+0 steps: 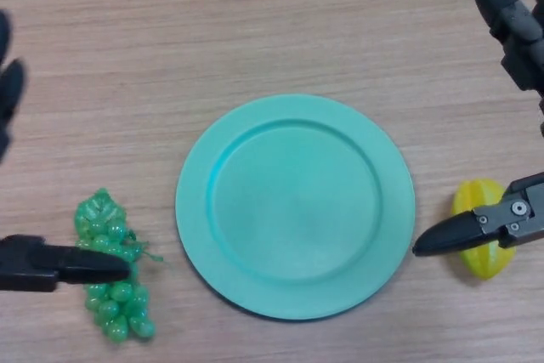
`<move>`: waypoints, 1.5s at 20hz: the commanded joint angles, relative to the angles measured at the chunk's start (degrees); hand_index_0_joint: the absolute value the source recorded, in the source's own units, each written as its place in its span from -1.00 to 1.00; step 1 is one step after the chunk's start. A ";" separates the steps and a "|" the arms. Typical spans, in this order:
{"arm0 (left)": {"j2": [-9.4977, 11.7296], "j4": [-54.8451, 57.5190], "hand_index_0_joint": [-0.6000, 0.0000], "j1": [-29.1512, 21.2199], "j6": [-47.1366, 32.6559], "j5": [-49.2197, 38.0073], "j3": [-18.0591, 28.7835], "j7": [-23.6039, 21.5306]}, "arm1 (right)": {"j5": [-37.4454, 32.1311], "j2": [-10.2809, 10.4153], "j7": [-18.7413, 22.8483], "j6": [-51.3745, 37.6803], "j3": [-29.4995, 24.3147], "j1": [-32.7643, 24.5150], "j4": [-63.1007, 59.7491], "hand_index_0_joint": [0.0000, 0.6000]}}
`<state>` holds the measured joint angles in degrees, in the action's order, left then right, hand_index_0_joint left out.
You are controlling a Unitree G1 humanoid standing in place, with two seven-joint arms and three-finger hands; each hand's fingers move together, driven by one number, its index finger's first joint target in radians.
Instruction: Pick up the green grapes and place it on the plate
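A bunch of green grapes [108,225] lies on the wooden table at the lower left, just left of the teal plate [295,207], which has nothing on it. My left hand [51,267] is open: its thumb reaches across the middle of the bunch from the left, and its fingers show far up at the left edge, apart from the grapes. My right hand [497,220] is open at the right edge, its thumb pointing toward the plate's right rim and its fingers up at the top right corner.
A yellow star fruit [478,201] lies right of the plate, partly under my right thumb. The wooden table [255,23] stretches across the whole view.
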<state>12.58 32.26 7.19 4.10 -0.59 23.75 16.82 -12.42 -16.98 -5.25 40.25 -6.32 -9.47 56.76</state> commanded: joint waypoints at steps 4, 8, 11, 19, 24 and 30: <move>4.33 -13.71 1.00 -0.30 -21.35 13.12 1.00 -2.54 | 1.95 0.03 1.47 -4.66 0.16 -3.13 2.88 -1.00; 4.54 -21.41 1.00 0.98 -25.02 18.63 -0.09 -3.98 | 2.26 0.11 0.97 -5.02 0.20 -3.25 2.19 -1.00; 4.44 -24.51 1.00 1.18 -24.40 20.30 -2.23 -6.10 | 2.04 0.09 0.76 -4.94 -0.05 -3.17 1.79 -1.00; 4.86 -30.39 1.00 -0.88 -20.89 22.50 -9.54 -12.80 | 1.22 -0.12 0.74 -5.54 -0.97 -3.52 0.84 -1.00; 5.15 -33.33 1.00 0.84 -21.55 24.07 -9.86 -14.39 | -0.23 -0.76 0.70 -5.91 -2.21 -3.21 0.61 -1.00; 6.61 -40.39 0.33 -1.74 -21.75 30.14 -10.93 -21.44 | -0.36 -1.12 0.89 -6.46 -2.53 -2.99 0.33 -1.00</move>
<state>16.50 -9.15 6.11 -16.51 28.24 10.06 -0.16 -11.41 -16.54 -5.03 40.62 -5.83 -10.90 54.58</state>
